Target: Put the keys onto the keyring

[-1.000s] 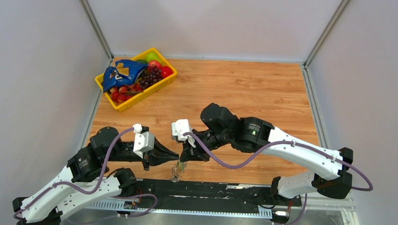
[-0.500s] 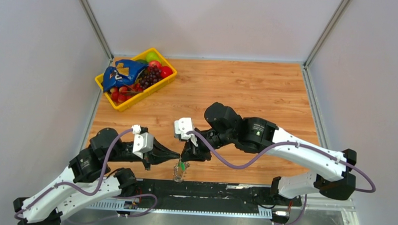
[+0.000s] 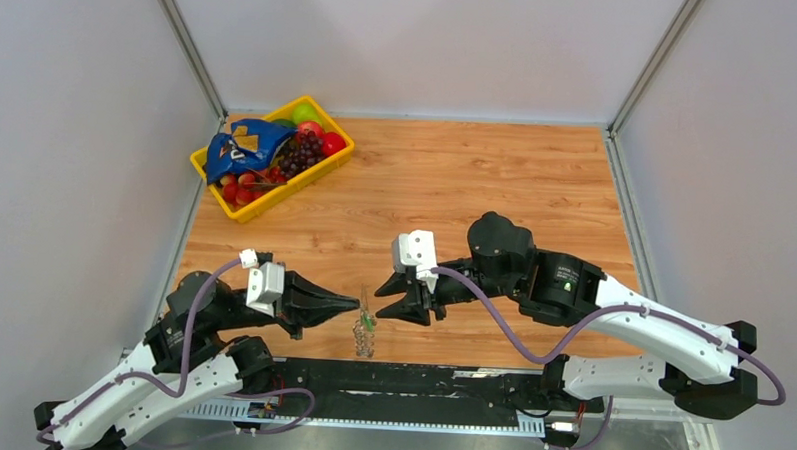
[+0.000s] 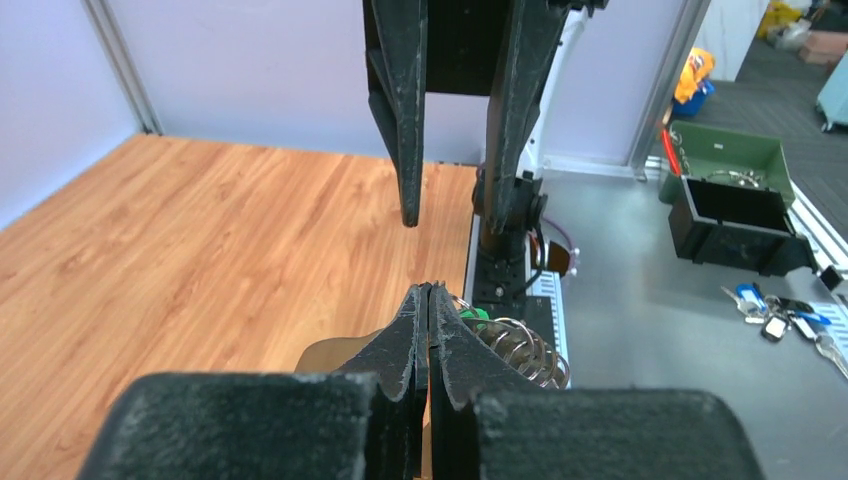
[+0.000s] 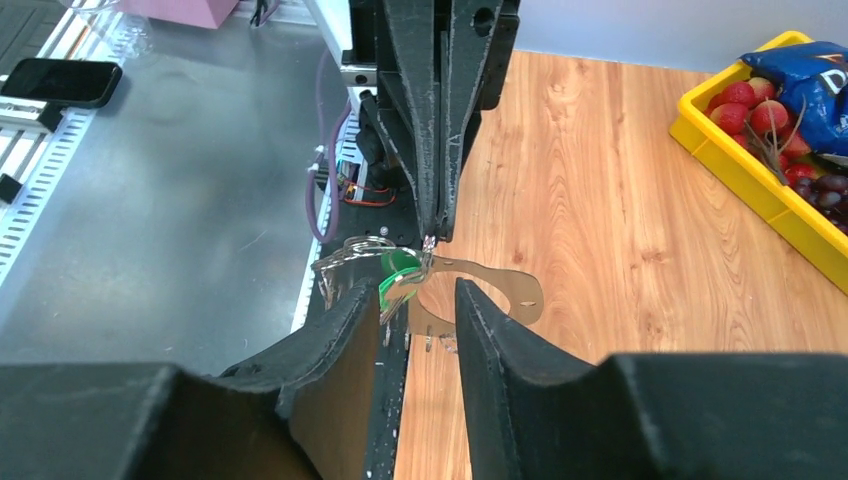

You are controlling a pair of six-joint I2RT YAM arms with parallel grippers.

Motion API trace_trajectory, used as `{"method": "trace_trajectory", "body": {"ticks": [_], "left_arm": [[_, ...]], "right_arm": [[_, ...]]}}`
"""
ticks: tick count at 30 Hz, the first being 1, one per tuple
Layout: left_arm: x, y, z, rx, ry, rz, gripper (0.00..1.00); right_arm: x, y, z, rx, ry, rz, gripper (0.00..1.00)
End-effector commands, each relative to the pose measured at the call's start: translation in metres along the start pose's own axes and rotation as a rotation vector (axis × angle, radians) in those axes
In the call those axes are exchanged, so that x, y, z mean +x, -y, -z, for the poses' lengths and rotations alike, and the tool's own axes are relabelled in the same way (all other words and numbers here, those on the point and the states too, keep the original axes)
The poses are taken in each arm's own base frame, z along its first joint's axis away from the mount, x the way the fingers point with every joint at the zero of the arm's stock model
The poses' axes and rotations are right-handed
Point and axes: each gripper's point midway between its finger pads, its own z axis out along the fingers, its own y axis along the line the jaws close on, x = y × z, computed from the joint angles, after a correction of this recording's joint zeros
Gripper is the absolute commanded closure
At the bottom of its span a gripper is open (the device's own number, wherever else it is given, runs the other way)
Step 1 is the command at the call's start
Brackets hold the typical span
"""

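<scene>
The keyring (image 3: pixel 364 336) is a loop of flat band with silvery rings, hanging just over the table's near edge. A tiny green key (image 3: pixel 368 324) hangs on it. My left gripper (image 3: pixel 354 305) is shut and pinches the top of the keyring. In the right wrist view the band (image 5: pixel 500 285), the green key (image 5: pixel 400 266) and the silver rings (image 5: pixel 350 250) hang below the left gripper's tip (image 5: pixel 430 236). My right gripper (image 3: pixel 380 299) is open and empty, just right of the keyring; in its own view (image 5: pixel 418 295) the jaws stand apart before the green key. The rings (image 4: pixel 515 345) show behind my left gripper (image 4: pixel 428 290).
A yellow fruit basket (image 3: pixel 321 172) with a blue bag stands at the back left and also shows in the right wrist view (image 5: pixel 745 175). A black rail (image 3: pixel 449 382) runs along the near edge. A green box (image 4: pixel 720 150) and a black box (image 4: pixel 735 215) sit off the table.
My right gripper has pulled back to the right, away from the keyring, and its jaws now stand open. My left arm has risen slightly and still holds the keyring.
</scene>
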Motion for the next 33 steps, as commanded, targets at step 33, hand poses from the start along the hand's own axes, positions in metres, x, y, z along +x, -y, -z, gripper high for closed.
{"method": "trace_trajectory", "body": {"ticks": [33], "left_arm": [[-0.075, 0.002, 0.021, -0.038, 0.506, -0.003, 1.0]], "right_arm": [[-0.059, 0.006, -0.006, 0.023, 0.294, 0.013, 0.72]]}}
